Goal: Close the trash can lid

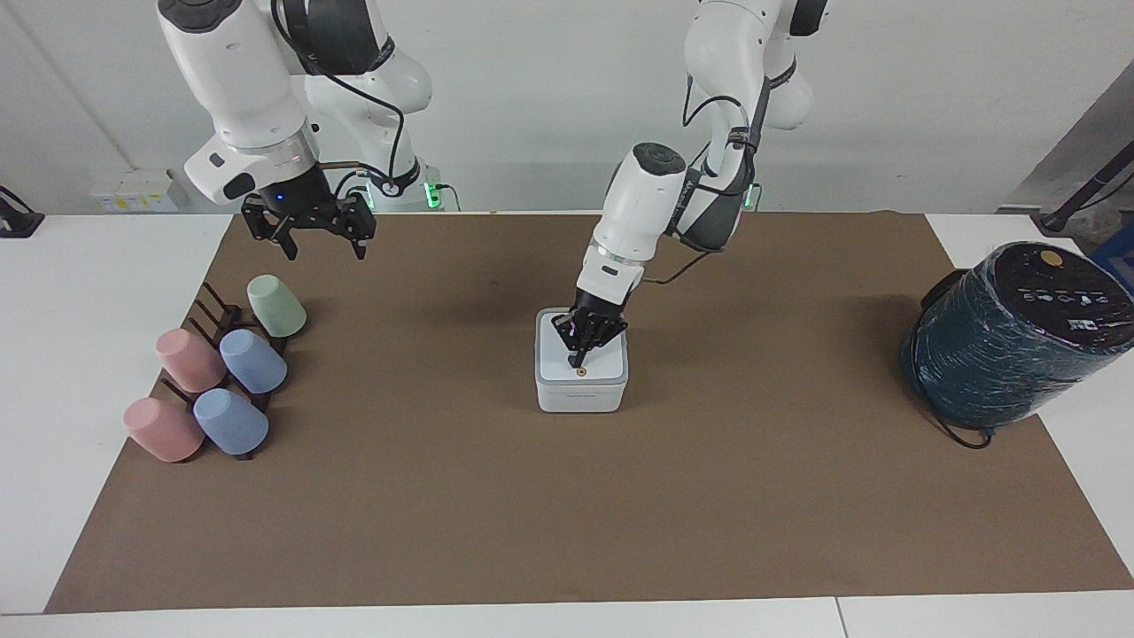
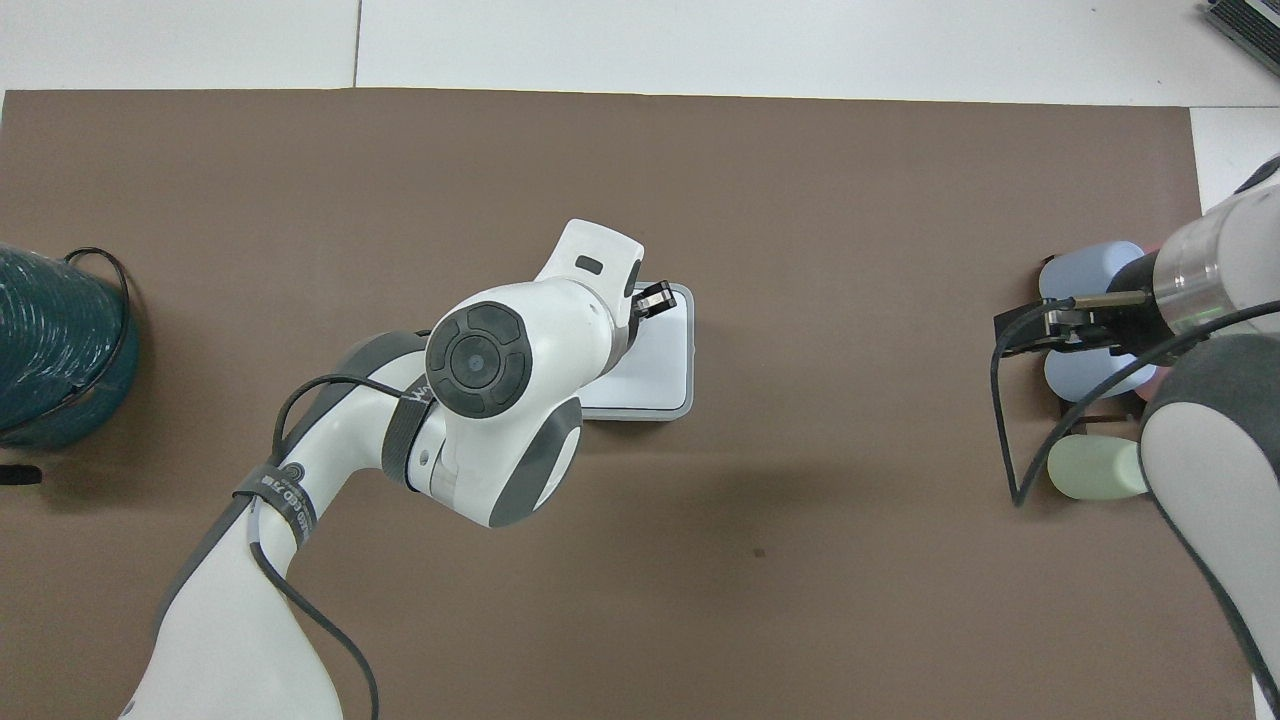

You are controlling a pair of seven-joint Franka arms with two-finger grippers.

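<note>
Facing view: small white cube-shaped plastic trash can point(image 1: 581, 395) sits mid-mat, well apart from the large dark teal wrapped cylinder point(image 1: 1010, 341). Its white rounded-square lid point(image 1: 595, 366) lies flat, directly under the left gripper point(image 1: 578, 358), fingers pinched together on it. Right gripper point(image 1: 310, 232) waits spread, over the mat near the cups.
</note>
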